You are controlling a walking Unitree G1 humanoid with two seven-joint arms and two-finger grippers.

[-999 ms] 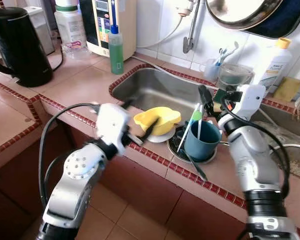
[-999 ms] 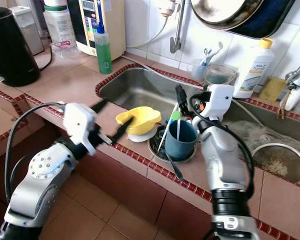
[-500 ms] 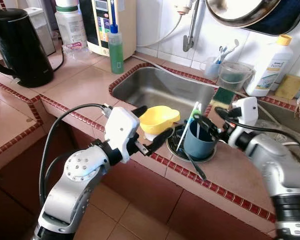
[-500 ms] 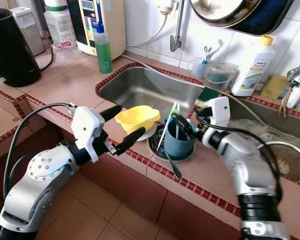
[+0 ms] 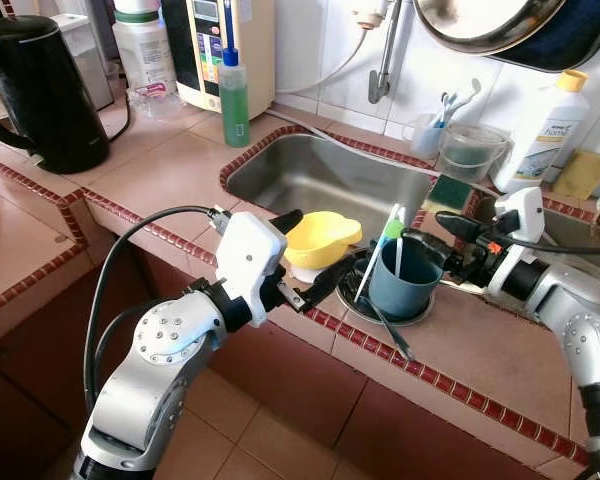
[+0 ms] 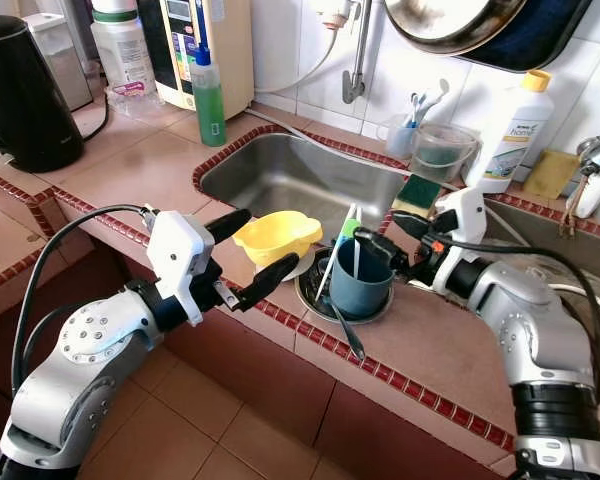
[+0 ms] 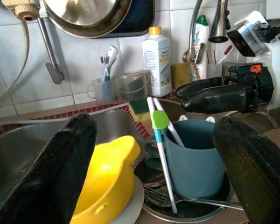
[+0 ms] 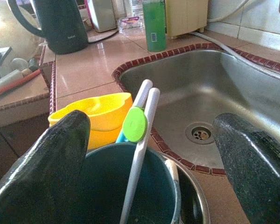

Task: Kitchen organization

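Both grippers stood open on either side of the blue cup (image 5: 405, 280) at the sink's front edge.

The left gripper (image 5: 308, 254) had its black fingers spread wide, the yellow bowl (image 5: 322, 238) just beyond the upper finger and the cup past the lower fingertip. The right gripper (image 6: 398, 238) reached from the opposite side, fingers parted (nothing held between them), tips at the cup's far rim. The cup sat in a metal dish (image 5: 385, 312) with white chopsticks (image 7: 158, 135) leaning inside and a fork (image 5: 388, 332) below, between both sets of fingers.
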